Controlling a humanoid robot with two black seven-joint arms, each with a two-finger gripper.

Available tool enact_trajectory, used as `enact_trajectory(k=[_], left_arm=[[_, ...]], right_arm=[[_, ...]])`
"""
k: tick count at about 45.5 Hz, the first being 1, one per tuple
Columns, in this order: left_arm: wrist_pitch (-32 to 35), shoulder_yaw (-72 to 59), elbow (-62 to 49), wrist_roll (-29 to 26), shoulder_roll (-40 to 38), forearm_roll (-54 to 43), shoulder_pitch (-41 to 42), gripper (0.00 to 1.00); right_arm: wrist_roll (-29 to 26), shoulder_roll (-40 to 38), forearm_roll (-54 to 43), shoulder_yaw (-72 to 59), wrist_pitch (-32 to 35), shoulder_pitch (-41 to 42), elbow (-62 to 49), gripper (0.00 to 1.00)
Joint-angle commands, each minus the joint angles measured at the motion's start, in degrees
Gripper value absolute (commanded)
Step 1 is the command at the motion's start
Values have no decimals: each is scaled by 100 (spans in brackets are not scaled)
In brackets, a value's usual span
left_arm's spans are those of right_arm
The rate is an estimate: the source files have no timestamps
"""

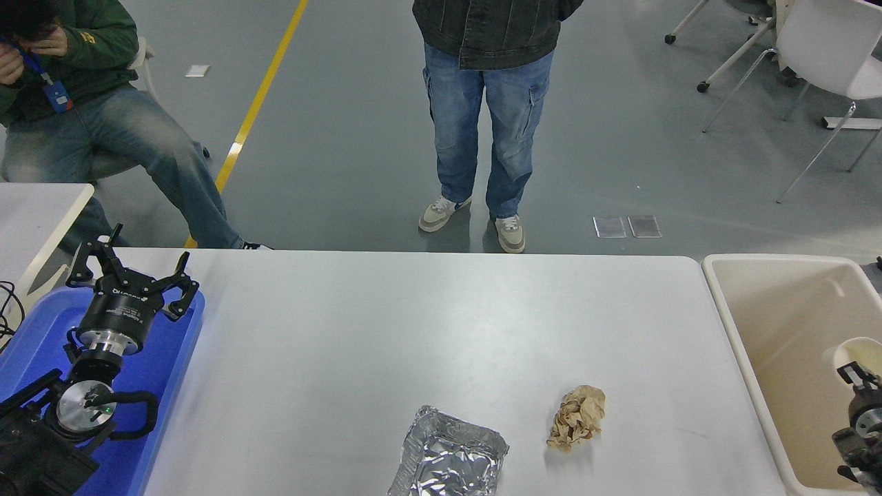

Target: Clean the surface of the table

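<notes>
The table surface [413, 331] is a wide grey-white top. On its near part lie a crumpled foil tray [451, 458] and, to its right, a ball of crumpled brown paper [577, 417]. My right gripper [856, 377] comes in at the lower right edge, inside the beige bin [730, 324]. It sits right against a white paper cup [852, 351], and whether it grips the cup is unclear. My left gripper [131, 267] is parked open over the blue tray [165, 372] at the lower left, holding nothing.
A smaller white table [34, 207] stands at the left edge. One person [489, 103] stands at the far side and another [89, 103] sits at the top left. White chairs [827, 48] are at the top right.
</notes>
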Motion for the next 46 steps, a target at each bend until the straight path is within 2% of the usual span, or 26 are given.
enact_trajectory(k=[1, 2, 46], left_arm=[[0, 0, 3, 8, 0, 0, 0, 100], [0, 0, -5, -1, 0, 0, -9, 100], [8, 9, 3, 8, 0, 0, 0, 100]], right_arm=[[7, 43, 208, -53, -71, 40, -24, 95], [7, 43, 313, -80, -54, 32, -24, 100], [-2, 8, 463, -45, -133, 40, -33, 100]])
